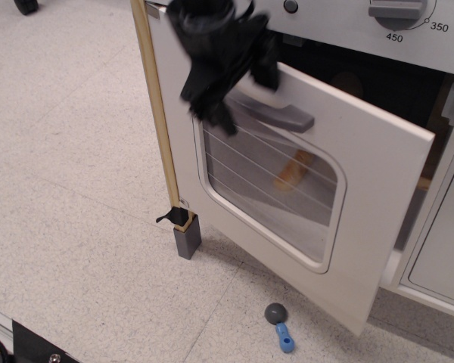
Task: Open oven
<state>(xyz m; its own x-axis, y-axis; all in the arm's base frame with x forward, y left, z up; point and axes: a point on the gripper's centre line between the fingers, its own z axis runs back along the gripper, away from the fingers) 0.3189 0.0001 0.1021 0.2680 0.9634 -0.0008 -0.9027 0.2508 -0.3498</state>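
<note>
Jaws of the gripper [216, 113] are too blurred to call wide or clamped, sitting at the left end of the oven [303, 197] door's handle [276, 113], whose long axis runs right from them, door hinged left and ajar.

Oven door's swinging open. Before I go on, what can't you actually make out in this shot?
- Gripper: motion-blurred, so open or shut and any hold on the grey handle can't be told.
- Oven interior: dark, and largely screened by the door.
- Orange item behind the window: too blurred to identify.
- Dial: cut off by the top edge; setting unreadable.
</note>
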